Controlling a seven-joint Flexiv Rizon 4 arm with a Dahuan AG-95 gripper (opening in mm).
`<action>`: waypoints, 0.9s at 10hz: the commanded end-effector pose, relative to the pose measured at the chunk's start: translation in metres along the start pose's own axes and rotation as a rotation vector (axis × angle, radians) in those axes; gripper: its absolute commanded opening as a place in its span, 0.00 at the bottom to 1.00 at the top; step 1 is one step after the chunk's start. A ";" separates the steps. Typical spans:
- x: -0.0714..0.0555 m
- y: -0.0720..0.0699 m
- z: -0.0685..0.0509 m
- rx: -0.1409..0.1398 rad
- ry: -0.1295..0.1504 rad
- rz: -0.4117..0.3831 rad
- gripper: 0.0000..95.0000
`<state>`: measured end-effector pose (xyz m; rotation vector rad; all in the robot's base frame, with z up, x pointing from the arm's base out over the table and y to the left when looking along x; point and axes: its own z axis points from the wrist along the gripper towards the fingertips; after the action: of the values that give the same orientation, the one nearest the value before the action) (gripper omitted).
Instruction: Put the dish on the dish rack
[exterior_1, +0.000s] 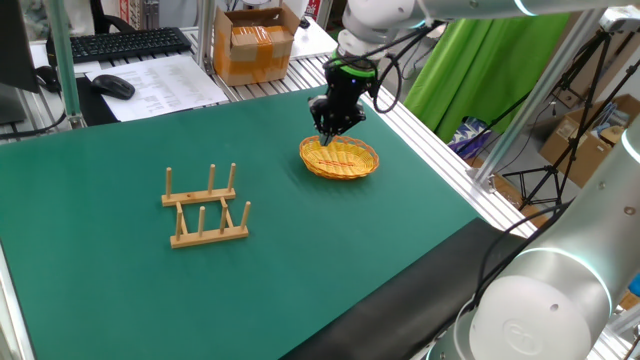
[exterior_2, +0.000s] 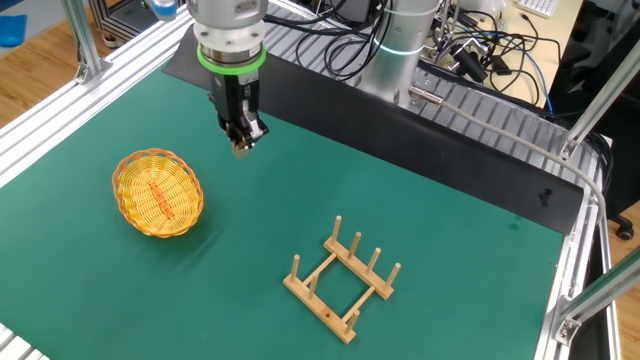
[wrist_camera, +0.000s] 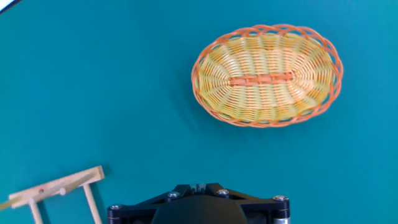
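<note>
The dish (exterior_1: 340, 157) is a yellow-orange woven wicker plate with a reddish centre streak. It lies flat on the green mat, and also shows in the other fixed view (exterior_2: 158, 192) and in the hand view (wrist_camera: 267, 75). The dish rack (exterior_1: 205, 208) is light wood with upright pegs. It stands empty on the mat apart from the dish, and shows in the other fixed view (exterior_2: 343, 278); only one corner shows in the hand view (wrist_camera: 59, 190). My gripper (exterior_2: 242, 148) hangs above the mat beside the dish with its fingers together and nothing held. It also shows in both fixed views (exterior_1: 329, 130).
Aluminium frame rails (exterior_1: 440, 140) border the mat. A cardboard box (exterior_1: 255, 40), a keyboard (exterior_1: 125, 43) and a mouse (exterior_1: 113, 86) lie beyond the far edge. Cables and the arm base (exterior_2: 400, 50) stand behind the mat in the other fixed view.
</note>
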<state>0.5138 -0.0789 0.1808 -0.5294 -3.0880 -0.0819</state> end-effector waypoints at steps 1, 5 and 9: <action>0.001 0.000 -0.003 0.069 0.001 -0.189 0.00; -0.017 0.001 -0.010 0.082 -0.010 -0.380 0.00; -0.050 -0.014 -0.005 0.096 -0.069 -0.513 0.00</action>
<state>0.5507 -0.1025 0.1867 0.1973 -3.1658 0.0607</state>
